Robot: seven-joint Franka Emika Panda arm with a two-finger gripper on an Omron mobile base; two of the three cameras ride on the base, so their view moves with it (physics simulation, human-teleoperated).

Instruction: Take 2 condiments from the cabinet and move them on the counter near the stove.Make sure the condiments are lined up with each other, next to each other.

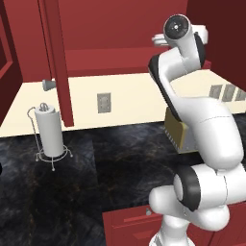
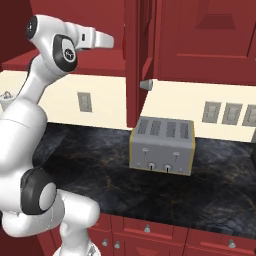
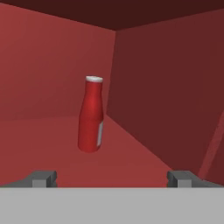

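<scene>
- While the gripper (image 3: 112, 178) is held spread wide with nothing between its tips, the slim red bottle (image 3: 91, 116) is seen ahead at about eleven o'clock in the hand view, well apart from the fingers.
- It is stood on the red inner shelf of the cabinet (image 3: 157, 92), near the back corner.
- Its long axis is upright, tilted slightly in this view, with the white cap (image 3: 94, 79) pointed to twelve o'clock.
- It is judged light, rigid and smooth, so a slip or a topple is possible if it is nudged.
- The wider lower body, below the neck, is judged the best place to be gripped, from the sides.
- Below, the toaster (image 2: 161, 145) is seen on the black counter (image 2: 100, 170).
</scene>
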